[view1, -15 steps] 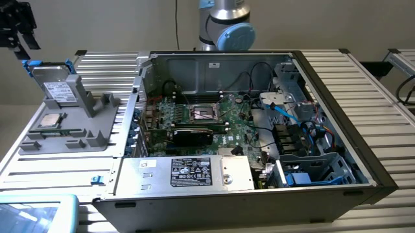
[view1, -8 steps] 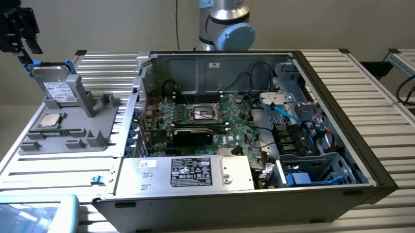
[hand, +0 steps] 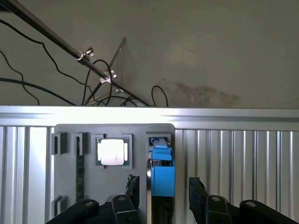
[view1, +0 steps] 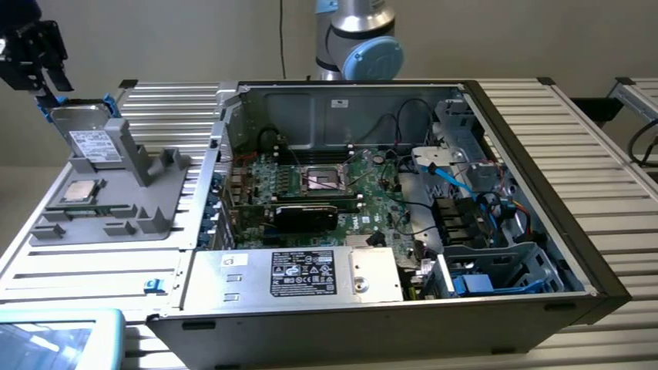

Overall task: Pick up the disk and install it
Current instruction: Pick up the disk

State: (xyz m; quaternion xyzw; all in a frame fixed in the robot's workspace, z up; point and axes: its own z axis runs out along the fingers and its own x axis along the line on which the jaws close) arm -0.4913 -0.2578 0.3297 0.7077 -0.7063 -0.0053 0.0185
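Now upright in a grey holder (view1: pixel 154 208): silver-grey disk (view1: pixel 88 135) with white label and blue carrier frame. Sits directly under the tool (view1: pixel 52 86), between its wide-open fingers, gripped by neither.

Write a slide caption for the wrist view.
Open jaws hover above the blue-framed disk standing in the holder, beside a CPU chip.

Shiny silver metal disk (view1: pixel 88 132), blue plastic frame (hand: pixel 162 176); ribbed metal table (view1: pixel 602 223)
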